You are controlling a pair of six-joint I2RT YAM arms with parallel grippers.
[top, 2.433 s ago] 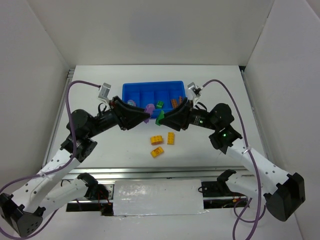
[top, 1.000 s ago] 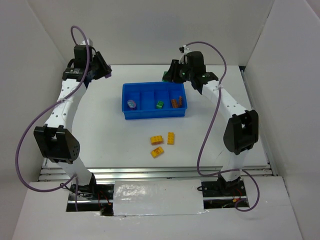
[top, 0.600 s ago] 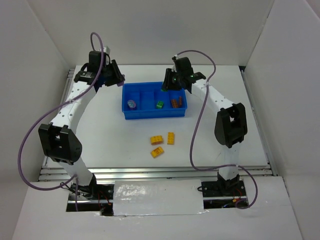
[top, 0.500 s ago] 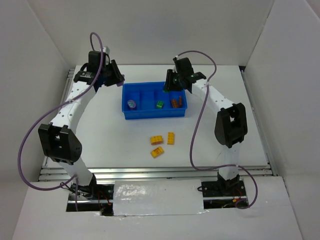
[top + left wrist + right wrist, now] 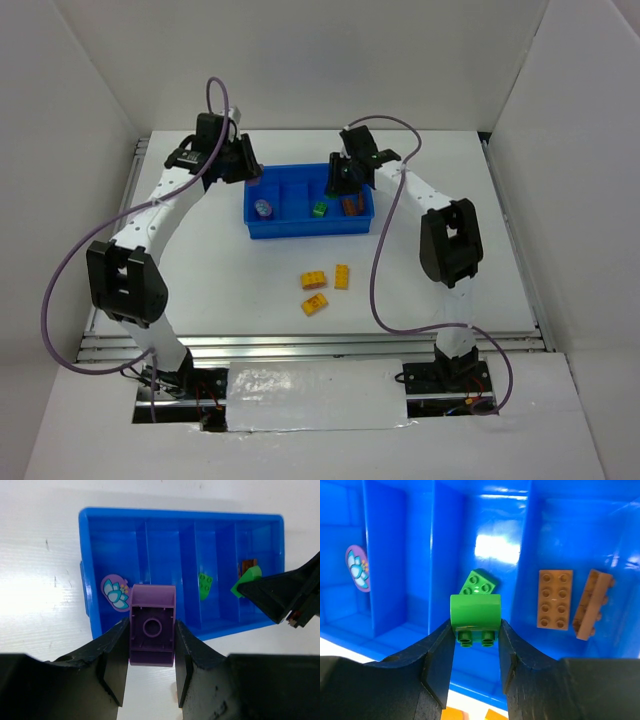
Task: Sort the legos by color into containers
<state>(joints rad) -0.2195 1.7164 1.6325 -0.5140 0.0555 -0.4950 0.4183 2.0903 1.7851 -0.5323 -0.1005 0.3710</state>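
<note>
Worktop: white [image 5: 200,275]; blue tray [image 5: 310,230] sitting at back.
Left jaws: clamping purple brick [image 5: 152,637].
Right jaws: clamping green brick [image 5: 475,611] over tray.
Next: you're likely aligning, then releasing by colour.

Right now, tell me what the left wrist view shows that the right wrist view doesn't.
Left wrist only: the purple brick clamped in the left end effector, and the whole tray on the table. Right wrist only: both brown bricks in full, plus orange bits at the bottom edge. Both: the tray's compartments, the flower piece, the loose green brick, and the held green brick in the right end effector.
</note>
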